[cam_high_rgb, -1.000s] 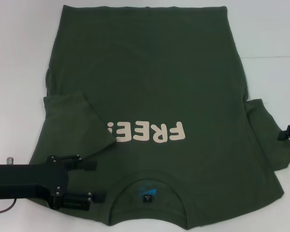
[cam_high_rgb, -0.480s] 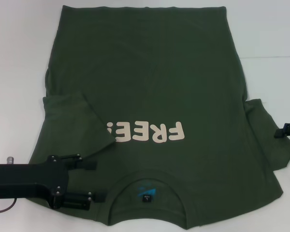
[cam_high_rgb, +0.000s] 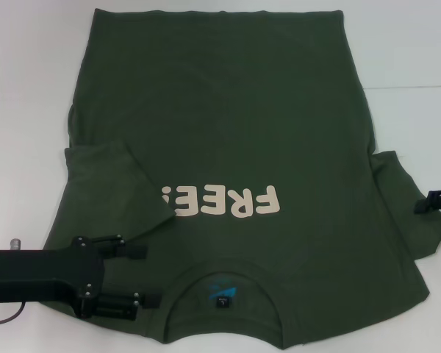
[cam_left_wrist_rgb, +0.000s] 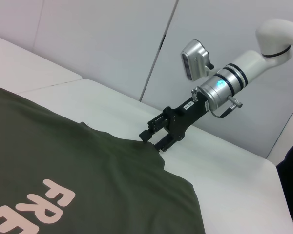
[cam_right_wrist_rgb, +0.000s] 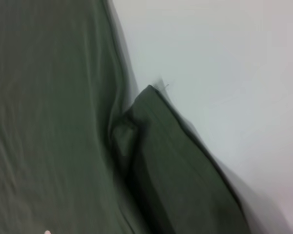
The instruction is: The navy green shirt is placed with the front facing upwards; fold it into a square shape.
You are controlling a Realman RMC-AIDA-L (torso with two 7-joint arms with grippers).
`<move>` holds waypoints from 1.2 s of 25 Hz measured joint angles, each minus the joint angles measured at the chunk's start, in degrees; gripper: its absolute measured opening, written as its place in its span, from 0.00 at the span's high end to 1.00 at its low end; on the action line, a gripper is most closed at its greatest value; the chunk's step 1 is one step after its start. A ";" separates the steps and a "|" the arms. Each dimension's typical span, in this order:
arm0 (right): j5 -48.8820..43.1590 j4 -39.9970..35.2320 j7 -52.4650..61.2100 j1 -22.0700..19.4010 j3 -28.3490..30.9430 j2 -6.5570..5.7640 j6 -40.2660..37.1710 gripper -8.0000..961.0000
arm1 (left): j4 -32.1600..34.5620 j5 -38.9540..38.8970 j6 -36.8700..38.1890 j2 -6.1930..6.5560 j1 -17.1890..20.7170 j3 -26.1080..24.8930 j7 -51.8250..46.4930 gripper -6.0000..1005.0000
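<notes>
**Two grippers, one shirt: sleeve folds in hand**

Item 1. Left gripper (cam_high_rgb: pixel 148 276): black, lying low over the shirt's shoulder on the robot's left, just beside the collar. Its two fingers stand apart, holding nothing; the cloth lies flat under them. Judged to have let go of this side's sleeve and to be parked here.

Item 2. Right gripper (cam_left_wrist_rgb: pixel 151 138): at the far right edge of the cloth, seen whole from the left wrist camera. Its fingers (cam_left_wrist_rgb: pixel 145 134) are spread with their tips at the outer edge of the right sleeve (cam_high_rgb: pixel 404 198); whether cloth sits between them I cannot tell. Judged to be reaching in for a pinch so this sleeve can be carried inward like the other.

Item 3. Navy green shirt (cam_high_rgb: pixel 228 132): dark olive, spread front-up on the white table (cam_high_rgb: pixel 22 73), collar (cam_high_rgb: pixel 224 272) nearest the robot, hem far. Cream "FREE!" print (cam_high_rgb: pixel 224 202) across the chest, small blue neck label (cam_high_rgb: pixel 222 294) inside the collar.

Item 4. Left sleeve (cam_high_rgb: pixel 114 184): folded inward over the chest, covering the end of the print. The right sleeve lies outward, rumpled against the body seam.

Item 5. Progress, judged: early; one sleeve in, one out, body folds not yet begun.
</notes>
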 joint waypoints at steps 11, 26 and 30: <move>-0.32 -0.16 0.68 0.04 -2.91 -0.16 0.63 0.33 | 0.09 0.26 0.00 0.00 0.00 0.00 0.00 0.07; -1.33 -0.46 -0.27 -0.09 -4.57 -0.15 -0.45 0.81 | 0.09 0.32 0.00 0.09 0.00 -0.16 0.00 0.07; -1.07 -1.10 -1.02 -0.21 -4.36 -0.20 -0.61 0.95 | 0.08 0.32 0.00 0.09 0.00 -0.21 -0.16 0.07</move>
